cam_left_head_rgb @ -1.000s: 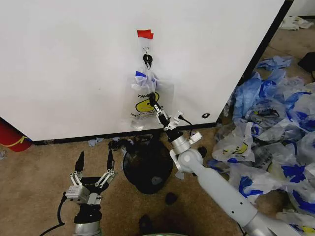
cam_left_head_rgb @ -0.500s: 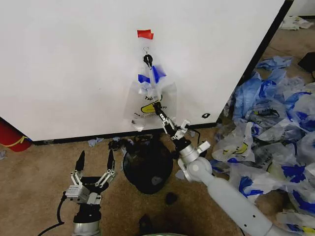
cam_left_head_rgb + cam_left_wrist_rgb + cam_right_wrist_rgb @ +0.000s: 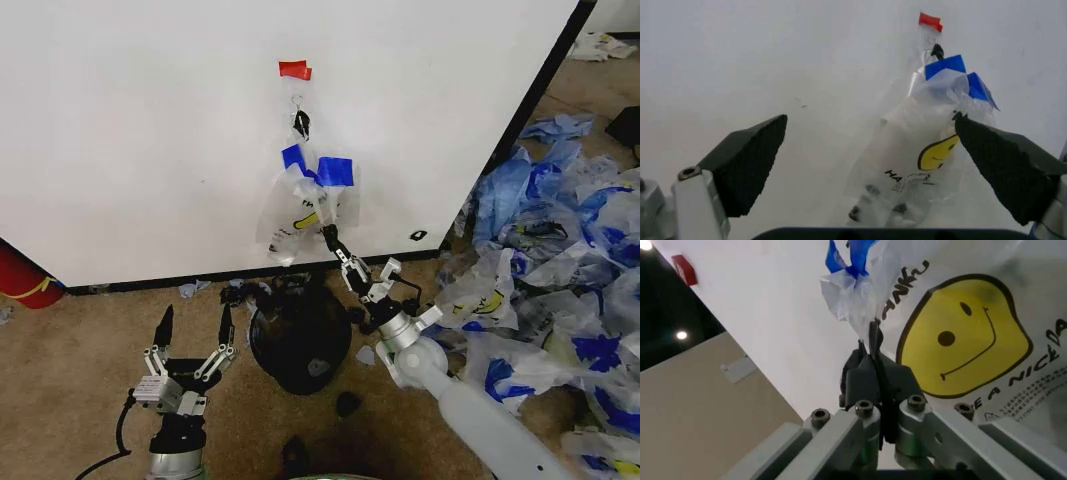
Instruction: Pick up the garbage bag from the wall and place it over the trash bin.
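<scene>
The garbage bag hangs lengthwise down the wall, lettered "THANK YOU". The right gripper pinches it; the left gripper is spread wide.

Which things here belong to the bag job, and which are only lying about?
Belong to the job:
- garbage bag, pinched by the right gripper, jaws shut
- wall with its hook
- trash bin
- left gripper, jaws open, low beside the bin

Lying about:
- pile of bags on the floor
- red cylinder
- red tape
</scene>
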Controlling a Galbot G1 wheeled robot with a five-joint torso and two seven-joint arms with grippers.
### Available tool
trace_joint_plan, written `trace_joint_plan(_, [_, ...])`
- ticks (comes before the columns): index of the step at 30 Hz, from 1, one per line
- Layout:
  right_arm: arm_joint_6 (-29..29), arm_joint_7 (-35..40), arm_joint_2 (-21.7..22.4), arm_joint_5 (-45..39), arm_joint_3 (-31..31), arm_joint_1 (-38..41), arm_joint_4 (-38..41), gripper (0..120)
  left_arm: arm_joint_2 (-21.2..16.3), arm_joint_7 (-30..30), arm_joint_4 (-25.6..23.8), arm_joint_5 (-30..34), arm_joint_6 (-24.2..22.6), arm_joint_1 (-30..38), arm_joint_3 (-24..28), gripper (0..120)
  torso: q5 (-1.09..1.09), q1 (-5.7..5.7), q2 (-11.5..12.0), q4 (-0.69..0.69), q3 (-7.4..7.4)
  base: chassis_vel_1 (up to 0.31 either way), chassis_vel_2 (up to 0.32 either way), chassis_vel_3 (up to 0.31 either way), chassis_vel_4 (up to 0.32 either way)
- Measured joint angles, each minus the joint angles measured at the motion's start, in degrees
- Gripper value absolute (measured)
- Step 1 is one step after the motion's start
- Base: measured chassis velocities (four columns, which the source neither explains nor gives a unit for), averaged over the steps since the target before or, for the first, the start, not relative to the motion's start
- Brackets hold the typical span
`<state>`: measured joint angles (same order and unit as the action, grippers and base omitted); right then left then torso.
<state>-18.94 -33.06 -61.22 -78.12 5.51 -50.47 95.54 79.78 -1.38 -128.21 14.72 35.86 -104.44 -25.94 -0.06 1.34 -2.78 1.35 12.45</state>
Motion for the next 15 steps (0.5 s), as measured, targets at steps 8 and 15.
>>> trace_joint_plan(8, [-0.3,-1.0,1.3,2.1,-1.1,-2.9,1.1,0,-0.4,-0.1,0.1,0.2,0.0,0.3,0.2,99,0.01,0.00,0.0,0.00,0.00,0.000,0.000,0.000,0.000])
trace_joint_plan(15, [-0.5,-1.9,2.6,3.1,-2.5,-5.0,2.3,0,-0.7,-0.1,0.1,0.5,0.0,0.5,0.2,99,0.01,0.00,0.0,0.00,0.00,0.000,0.000,0.000,0.000])
